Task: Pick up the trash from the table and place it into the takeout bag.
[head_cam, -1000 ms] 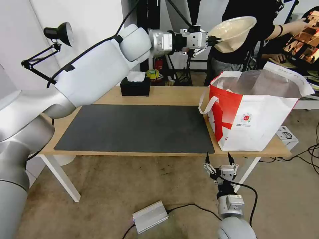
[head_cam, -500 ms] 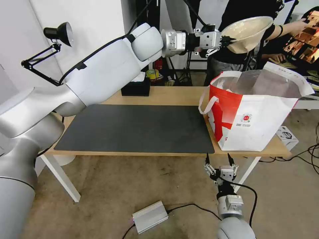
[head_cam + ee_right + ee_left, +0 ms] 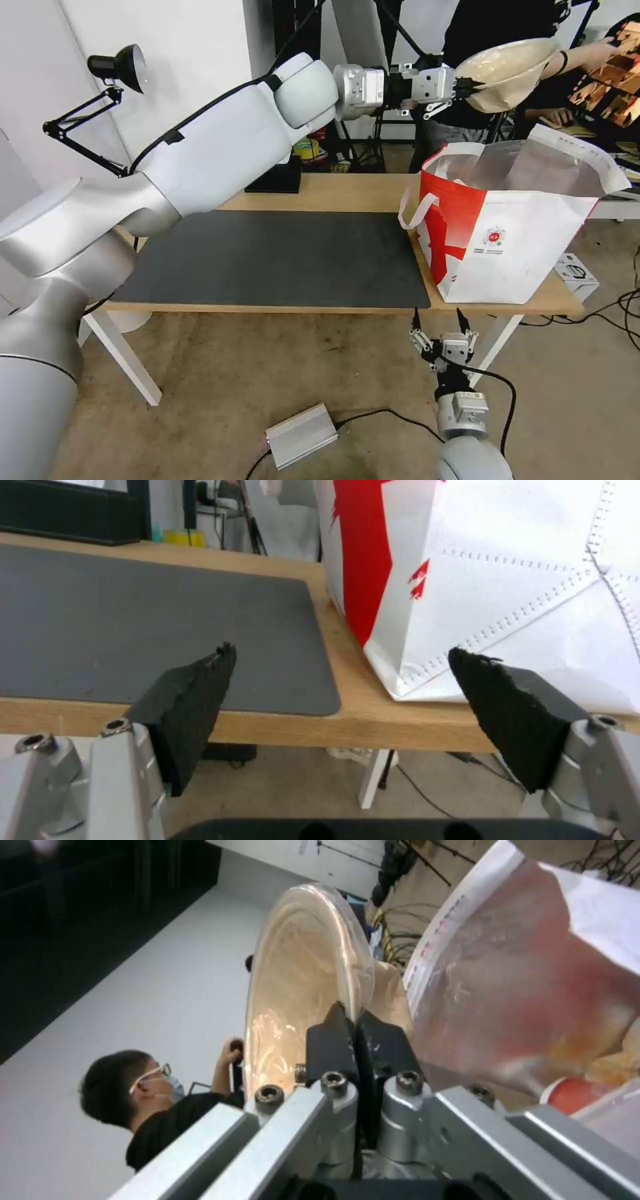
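The left gripper (image 3: 467, 85), arm stretched high across the tabletop (image 3: 347, 190), clamps its fingers (image 3: 347, 1040) on the rim of the beige bowl (image 3: 510, 73) and holds it tilted in the air above the open bag (image 3: 513, 227). In the left wrist view the dark fingers are pressed together on the bowl's edge (image 3: 300, 980), the bowl seen nearly edge-on with the bag's silver foil lining (image 3: 527, 990) just beside it. Inside the bag, a red cup (image 3: 573, 1095) with a white rim lies low against the lining, next to a pale plastic shape that cannot be made out clearly. The bag stands upright at the right end of the tabletop, its near corner standing clear of the dark grey mat (image 3: 273, 260), its white loop handle (image 3: 417, 210) hanging over the red side panel and a small round red logo (image 3: 494, 237) on its white face. The right gripper (image 3: 440, 327) waits below the front edge of the tabletop, pointing up, its fingers (image 3: 193, 705) spread wide and holding nothing; past them the right wrist view shows the mat and the bag's lower corner (image 3: 467, 605). A black tissue box (image 3: 275, 180) sits at the far edge, partly hidden by the left arm
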Robot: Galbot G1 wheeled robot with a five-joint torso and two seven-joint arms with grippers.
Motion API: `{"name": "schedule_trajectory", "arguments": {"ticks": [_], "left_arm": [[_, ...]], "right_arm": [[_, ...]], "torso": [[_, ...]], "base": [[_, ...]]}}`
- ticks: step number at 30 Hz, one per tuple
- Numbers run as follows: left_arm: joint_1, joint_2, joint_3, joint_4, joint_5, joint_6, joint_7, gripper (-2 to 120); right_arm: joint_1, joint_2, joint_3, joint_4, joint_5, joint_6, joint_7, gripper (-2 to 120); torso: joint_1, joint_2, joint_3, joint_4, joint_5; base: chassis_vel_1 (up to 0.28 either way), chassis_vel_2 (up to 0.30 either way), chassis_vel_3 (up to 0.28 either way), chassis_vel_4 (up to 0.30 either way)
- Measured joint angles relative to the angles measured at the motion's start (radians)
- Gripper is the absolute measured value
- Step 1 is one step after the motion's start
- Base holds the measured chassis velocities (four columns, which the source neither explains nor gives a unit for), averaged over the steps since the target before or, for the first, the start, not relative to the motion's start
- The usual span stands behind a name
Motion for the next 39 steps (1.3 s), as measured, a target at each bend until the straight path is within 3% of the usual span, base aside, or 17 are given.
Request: {"name": "schedule_trajectory", "arguments": {"ticks": [39], "left_arm": [[0.024,-0.052,0.014,0.020,-0.017,0.002,-0.024,0]], "right_arm": [[0.006,0.000,0.009,0.002,0.001,-0.002,0.000,86]], "torso": [[0.000,0.000,0.000,0.0000,0.0000]], "base": [[0.000,0.000,0.000,0.000]]}}
